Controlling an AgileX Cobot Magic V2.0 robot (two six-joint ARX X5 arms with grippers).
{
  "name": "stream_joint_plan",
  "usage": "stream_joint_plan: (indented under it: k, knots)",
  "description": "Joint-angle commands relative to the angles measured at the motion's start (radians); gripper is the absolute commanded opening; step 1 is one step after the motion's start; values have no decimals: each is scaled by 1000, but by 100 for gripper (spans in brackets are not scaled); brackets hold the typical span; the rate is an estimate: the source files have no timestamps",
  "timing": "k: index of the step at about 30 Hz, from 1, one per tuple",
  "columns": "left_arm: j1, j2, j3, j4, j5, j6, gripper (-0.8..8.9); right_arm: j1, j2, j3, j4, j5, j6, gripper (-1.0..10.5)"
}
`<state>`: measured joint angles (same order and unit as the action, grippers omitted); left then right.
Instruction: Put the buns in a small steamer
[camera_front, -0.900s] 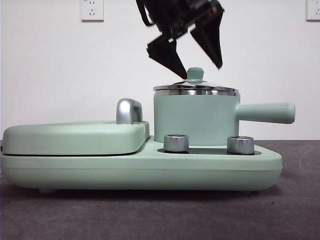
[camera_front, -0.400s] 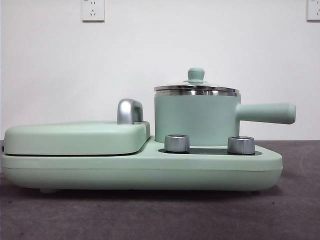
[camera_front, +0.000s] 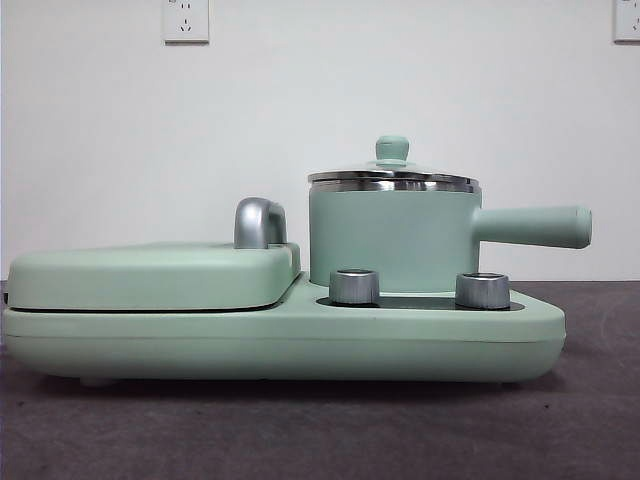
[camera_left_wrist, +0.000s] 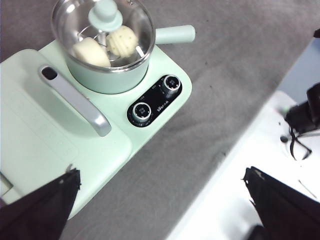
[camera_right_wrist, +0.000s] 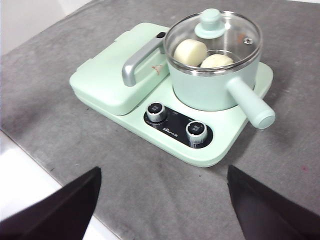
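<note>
The small steamer (camera_front: 392, 235) is a mint-green pot with a long side handle, standing on the right half of a mint-green cooker. Its glass lid (camera_right_wrist: 214, 35) with the green knob is on. Through the glass I see both buns inside: the smooth cream bun (camera_right_wrist: 190, 51) and the ridged bun (camera_right_wrist: 217, 61). The left wrist view shows them too, smooth bun (camera_left_wrist: 91, 51) and pleated, green-specked bun (camera_left_wrist: 123, 40). My left gripper (camera_left_wrist: 161, 200) hangs open, high above the cooker's near side. My right gripper (camera_right_wrist: 162, 200) is also open and high, holding nothing. Neither gripper shows in the front view.
The flat hinged griddle lid (camera_front: 150, 272) with a chrome handle (camera_front: 258, 222) takes the cooker's left half. Two steel knobs (camera_front: 353, 286) (camera_front: 481, 290) sit in front of the pot. A white surface (camera_left_wrist: 240, 200) borders the grey table (camera_front: 320, 430).
One second ago a gripper hovered open just above the lid knob. It rose out of the front view and stays out. The pot and lid have not moved.
</note>
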<state>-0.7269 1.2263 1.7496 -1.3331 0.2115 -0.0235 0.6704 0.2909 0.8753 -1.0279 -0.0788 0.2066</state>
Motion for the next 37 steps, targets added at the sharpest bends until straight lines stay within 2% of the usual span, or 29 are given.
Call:
stream_joint_plan:
  k: [1, 7, 12, 13, 14, 15, 16, 18, 21, 37]
  knots:
    - [-7, -150, -214, 174, -9, -81, 530, 8, 0, 7, 11, -13, -5, 400]
    - [-7, -439, -624, 437, -132, -182, 531, 8, 1, 7, 12, -26, -13, 400]
    - [-6, -587, -826, 534, -142, -278, 528, 8, 1, 7, 25, -26, -13, 400]
    - [-6, -602, -845, 537, -142, -292, 503, 8, 1, 7, 29, -26, -13, 400]
    - [-6, -616, -863, 540, -142, -307, 388, 8, 1, 7, 35, -26, -13, 400]
    - [-6, -623, -872, 538, -142, -310, 234, 8, 1, 7, 40, -26, -13, 394]
    - [-6, -627, -875, 535, -142, -309, 28, 8, 1, 7, 41, -27, -13, 327]
    - [-6, -627, -875, 543, -142, -309, 20, 8, 1, 7, 37, -27, -14, 19]
    - [-6, -625, -875, 567, -142, -311, 7, 8, 1, 7, 34, -24, -38, 19]
    - [8, -646, -888, 597, -144, -306, 7, 8, 0, 8, 56, -24, -32, 20]
